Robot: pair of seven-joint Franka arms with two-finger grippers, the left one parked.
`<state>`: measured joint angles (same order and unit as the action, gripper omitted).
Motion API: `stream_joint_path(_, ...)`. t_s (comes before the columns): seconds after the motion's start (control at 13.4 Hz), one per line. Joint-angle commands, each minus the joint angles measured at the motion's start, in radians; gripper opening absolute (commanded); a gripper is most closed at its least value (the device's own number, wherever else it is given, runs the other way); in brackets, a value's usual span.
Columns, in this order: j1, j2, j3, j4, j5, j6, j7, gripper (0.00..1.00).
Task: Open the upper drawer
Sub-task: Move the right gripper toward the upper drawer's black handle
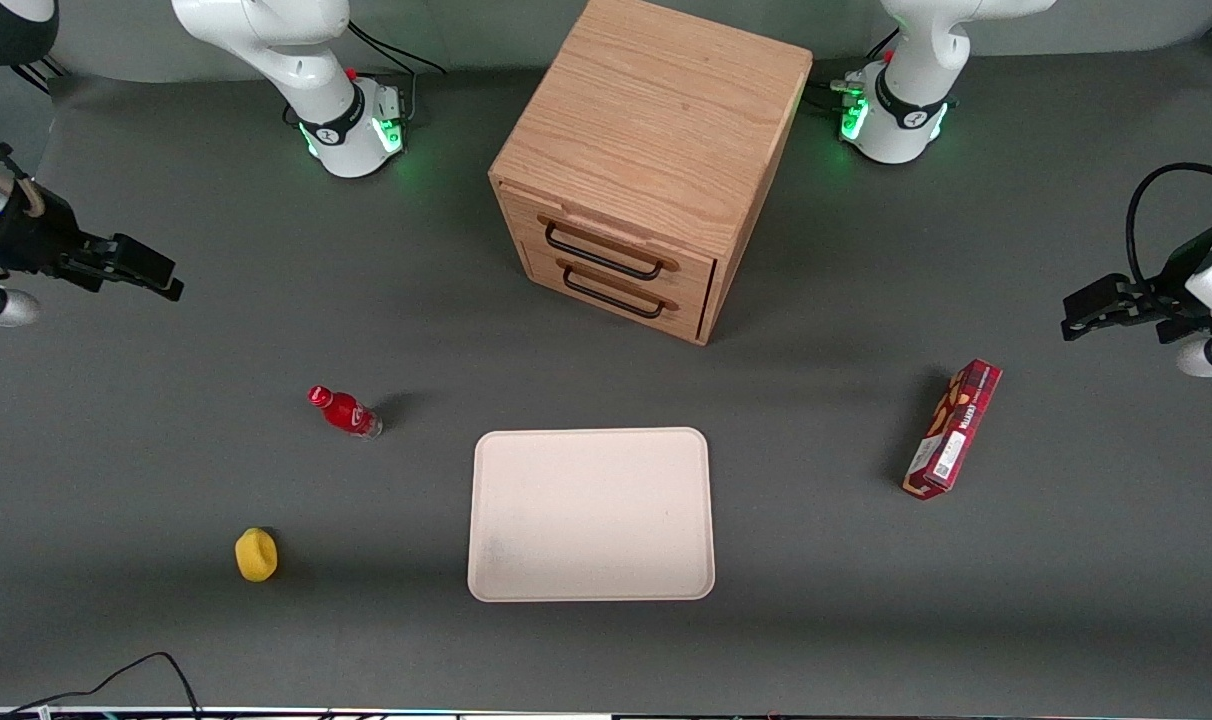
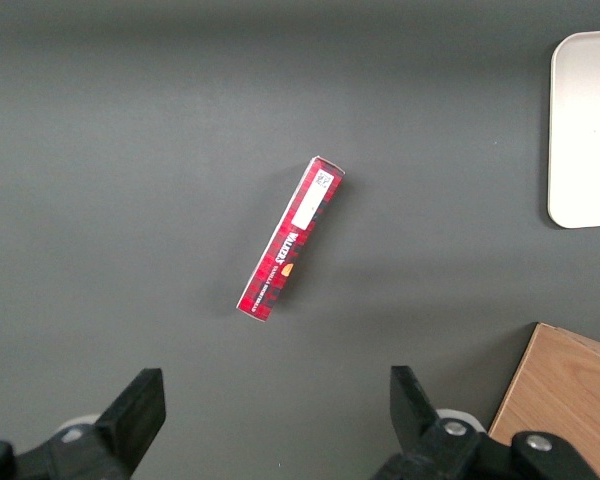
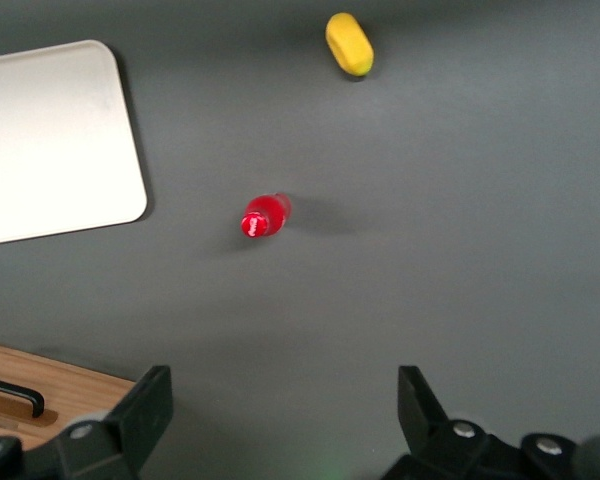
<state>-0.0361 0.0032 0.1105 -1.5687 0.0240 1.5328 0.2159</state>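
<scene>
Dark grey matting (image 1: pixel 866 620) covered the whole table, and we took the boxy light oak cabinet (image 1: pixel 656 130) as our landmark. Its upper drawer (image 1: pixel 606 245), the topmost of two, sat fully closed, the black metal bar handle (image 1: pixel 603 257) lying just above the matching lower drawer (image 1: pixel 616 292). Our right arm's black two-finger gripper (image 1: pixel 151 272) hung well apart from the cabinet, toward the working arm's end of the table, its fingers spread wide and holding nothing. We judged the approach just begun. To do it well, we would bring the fingers level with the upper bar, close around its middle, then pull straight out along the drawer's own line, since the cabinet stood angled on the table.
</scene>
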Motion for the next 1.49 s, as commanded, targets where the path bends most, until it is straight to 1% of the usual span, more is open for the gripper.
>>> stream_joint_path(0.0, 0.002, 0.088, 0.124, 0.087, 0.01, -0.005, -0.015, 1.0)
stream_joint_path(0.07, 0.008, 0.119, 0.176, 0.116, 0.011, -0.005, -0.018, 1.0)
stream_joint_path(0.15, 0.024, 0.147, 0.21, 0.139, 0.011, -0.005, -0.023, 1.0)
stream_joint_path(0.22, 0.06, 0.167, 0.245, 0.148, 0.011, -0.005, -0.029, 1.0)
stream_joint_path(0.37, 0.123, 0.214, 0.271, 0.153, 0.022, 0.004, -0.035, 1.0)
stream_joint_path(0.45, 0.13, 0.287, 0.361, 0.179, 0.052, 0.029, -0.08, 1.0)
stream_joint_path(0.67, 0.139, 0.412, 0.454, 0.214, 0.054, 0.104, -0.321, 1.0)
stream_joint_path(0.74, 0.145, 0.432, 0.465, 0.213, 0.054, 0.122, -0.414, 1.0)
stream_joint_path(0.82, 0.189, 0.445, 0.462, 0.214, 0.056, 0.128, -0.5, 1.0)
stream_joint_path(0.89, 0.218, 0.449, 0.457, 0.213, 0.056, 0.132, -0.515, 1.0)
stream_joint_path(1.12, 0.245, 0.48, 0.466, 0.2, 0.056, 0.211, -0.515, 1.0)
stream_joint_path(1.27, 0.288, 0.492, 0.459, 0.197, 0.053, 0.216, -0.517, 1.0)
stream_joint_path(1.41, 0.297, 0.515, 0.454, 0.196, 0.04, 0.228, -0.517, 1.0)
